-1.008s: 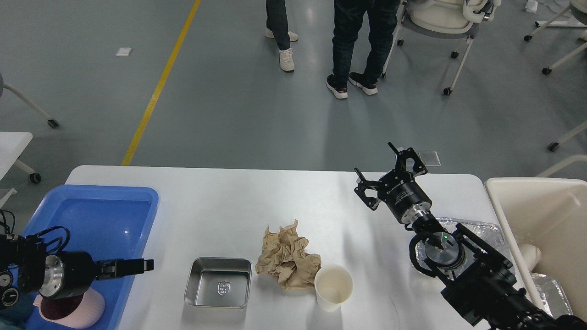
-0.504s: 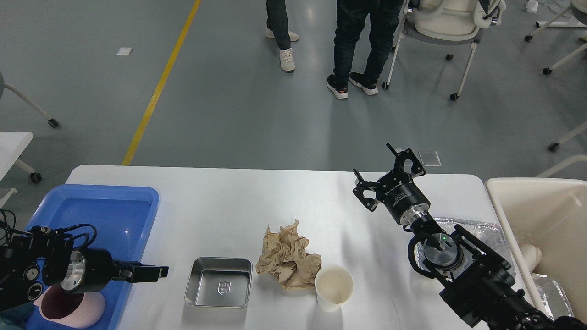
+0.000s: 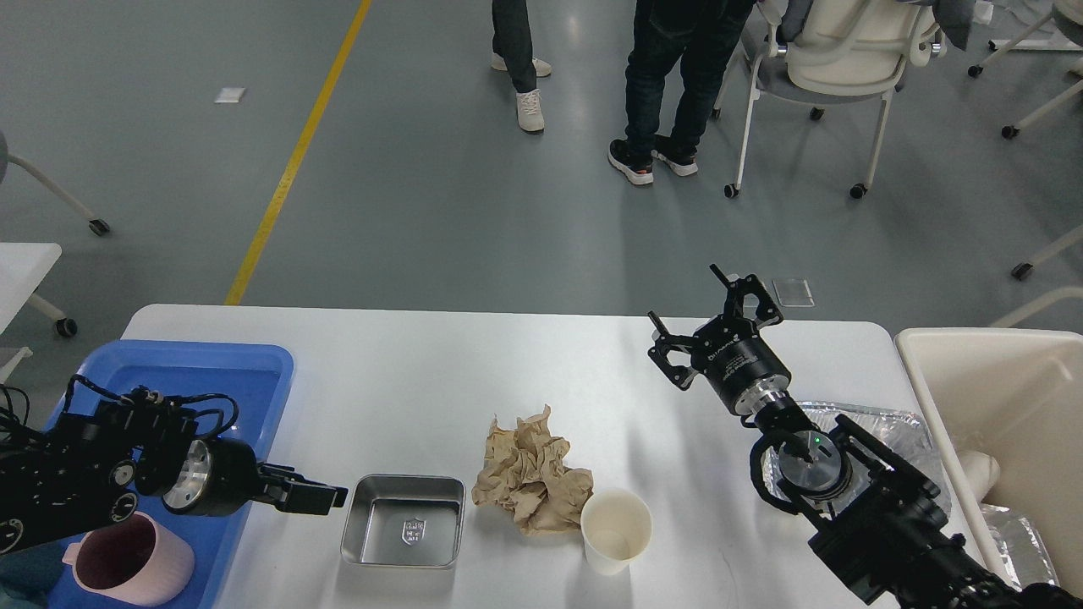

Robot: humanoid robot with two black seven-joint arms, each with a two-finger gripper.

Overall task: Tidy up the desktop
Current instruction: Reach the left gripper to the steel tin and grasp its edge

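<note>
Desktop (image 3: 406,364): tin (image 3: 404,531), paper (image 3: 529,478), cup (image 3: 616,529) uncleared; left gripper (image 3: 326,499) beside tin, spread unclear; right gripper (image 3: 715,317) spread, idle.

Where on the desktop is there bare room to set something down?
Bare: the far strip of the desktop, between blue bin and right gripper. Crowded: the near edge, with steel tray, crumpled paper and paper cup.

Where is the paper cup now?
In the head view, the paper cup stands upright on the desktop, near its front edge, right of centre, against the crumpled brown paper on its left.
</note>
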